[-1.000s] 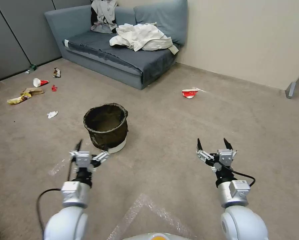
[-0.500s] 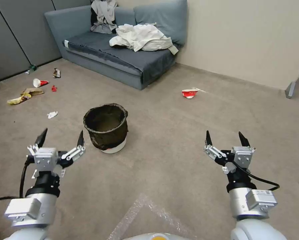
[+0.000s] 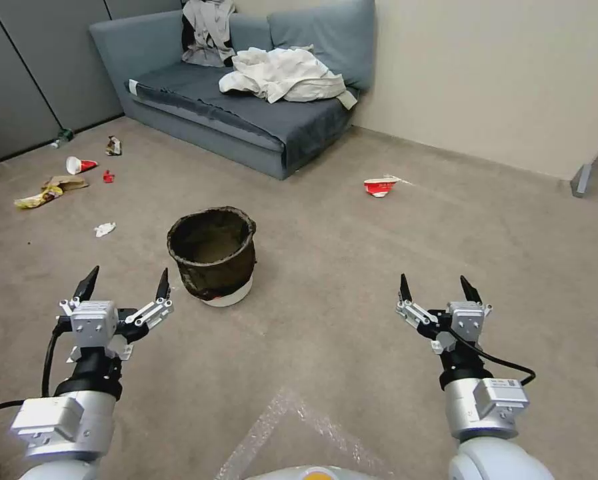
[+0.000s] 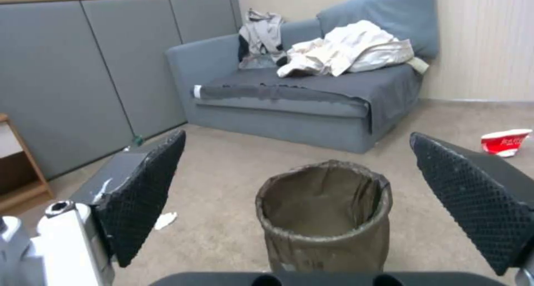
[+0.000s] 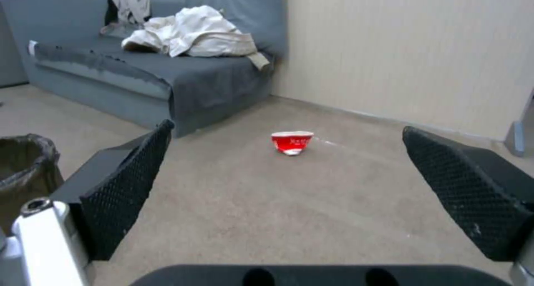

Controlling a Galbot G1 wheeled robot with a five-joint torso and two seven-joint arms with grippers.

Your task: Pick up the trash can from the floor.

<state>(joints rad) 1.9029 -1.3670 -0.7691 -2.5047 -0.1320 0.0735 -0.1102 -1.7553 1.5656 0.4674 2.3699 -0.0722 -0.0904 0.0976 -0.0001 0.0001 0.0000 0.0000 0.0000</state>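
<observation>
trash can (image 3: 212, 255) upright on floor (image 3: 339, 267) | left hand (image 3: 124, 283), right hand (image 3: 439, 291) spread, empty | crushed cup (image 3: 381, 187) beyond

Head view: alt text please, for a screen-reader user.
A bag-lined trash can stands upright on the carpeted floor. The open left gripper hovers beside it, the open right gripper farther off; a sofa sits behind.

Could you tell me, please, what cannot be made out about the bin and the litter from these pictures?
- Small round bag-lined trash can: its near base is cut off by the left gripper body in the left wrist view; whether anything lies at the bottom cannot be told.
- Crushed red-and-white paper cup: its print is too small to read.
- Scattered wrappers on the beige carpet floor: too small to identify in the head view.
- Right gripper: open, over bare carpet.
</observation>
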